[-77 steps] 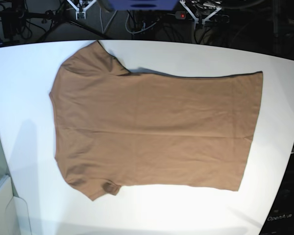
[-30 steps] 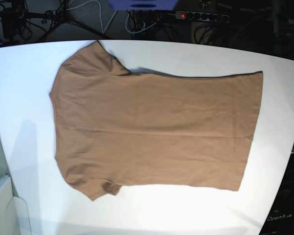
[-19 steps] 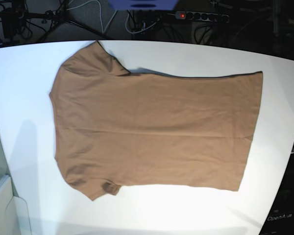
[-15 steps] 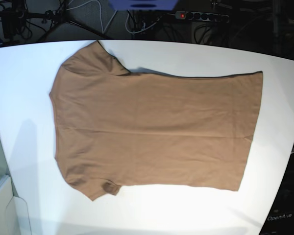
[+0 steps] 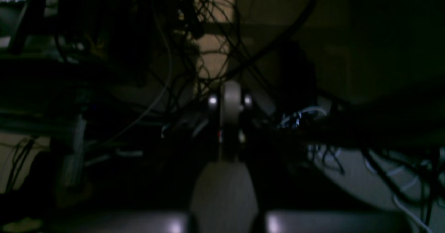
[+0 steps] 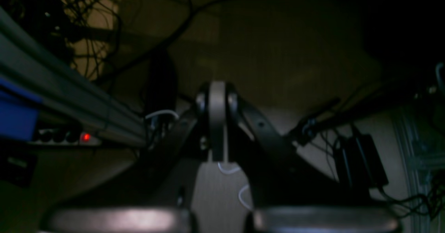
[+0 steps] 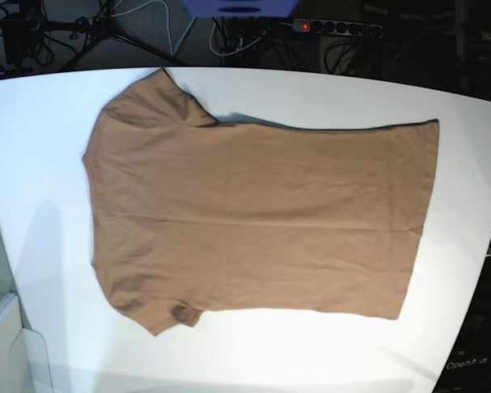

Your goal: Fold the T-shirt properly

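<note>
Plain tan T-shirt, flat and unfolded on white table

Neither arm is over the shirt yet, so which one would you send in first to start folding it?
Hard to call. The T-shirt lies flat, sleeves toward the base view's left, the right arm's side. So the right gripper seems marginally better placed. Both it and the left gripper are shut, off the table.

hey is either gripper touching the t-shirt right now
Apart. The base view shows the T-shirt lying flat on the white table with no arm near it. Both wrist views show shut fingers pointing at dark cables, with no cloth.
</note>
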Available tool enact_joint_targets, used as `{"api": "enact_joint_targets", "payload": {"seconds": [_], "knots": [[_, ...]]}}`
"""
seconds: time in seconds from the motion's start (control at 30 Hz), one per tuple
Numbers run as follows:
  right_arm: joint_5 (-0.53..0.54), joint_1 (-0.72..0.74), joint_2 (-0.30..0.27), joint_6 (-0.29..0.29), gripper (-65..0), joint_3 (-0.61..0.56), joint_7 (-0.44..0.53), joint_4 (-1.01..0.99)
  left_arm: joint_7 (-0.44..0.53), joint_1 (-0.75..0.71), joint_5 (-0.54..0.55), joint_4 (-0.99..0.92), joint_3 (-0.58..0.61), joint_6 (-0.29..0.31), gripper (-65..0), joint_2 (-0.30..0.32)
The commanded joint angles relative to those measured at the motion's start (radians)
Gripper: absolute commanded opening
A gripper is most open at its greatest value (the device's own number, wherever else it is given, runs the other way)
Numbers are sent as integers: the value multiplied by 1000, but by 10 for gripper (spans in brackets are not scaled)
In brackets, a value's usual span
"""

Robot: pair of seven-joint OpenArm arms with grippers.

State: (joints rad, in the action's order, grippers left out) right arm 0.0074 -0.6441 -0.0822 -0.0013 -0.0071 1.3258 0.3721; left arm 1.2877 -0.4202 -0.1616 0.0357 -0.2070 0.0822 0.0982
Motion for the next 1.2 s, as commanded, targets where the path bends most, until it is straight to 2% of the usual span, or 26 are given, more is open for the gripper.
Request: {"api": "enact_joint_targets", "payload": {"seconds": [0.0, 0.37, 0.57, 0.63, 0.73, 0.83, 1.0, 1.17], "knots": [[-2, -27, -4, -1, -643, 0, 33, 11, 34, -39, 4, 39, 1, 0, -640, 5], [-4, -136, -4, 1, -641, 0, 33, 264, 31, -233, 9, 485, -1, -8, -639, -4], [-4, -210, -4, 1, -641, 0, 33, 399, 28, -352, 115, 764, -1, -3, -638, -28], [-4, -231, -4, 2, -641, 0, 33, 440, -6, -388, 136, 852, -1, -2, -611, -28], [-4, -253, -4, 2, -641, 0, 31, 488, -82, -435, 175, 982, 1, 0, -523, -21], [-5, -260, -4, 2, -640, 0, 31, 515, -158, -460, 208, 1071, 1, 0, -479, -19], [-5, -254, -4, 4, -576, -1, 31, 523, -244, -469, 218, 1166, 1, 1, -480, -18], [-5, -244, -8, 4, -563, -1, 31, 574, -352, -487, 218, 1279, 1, 1, -480, -18]]}}
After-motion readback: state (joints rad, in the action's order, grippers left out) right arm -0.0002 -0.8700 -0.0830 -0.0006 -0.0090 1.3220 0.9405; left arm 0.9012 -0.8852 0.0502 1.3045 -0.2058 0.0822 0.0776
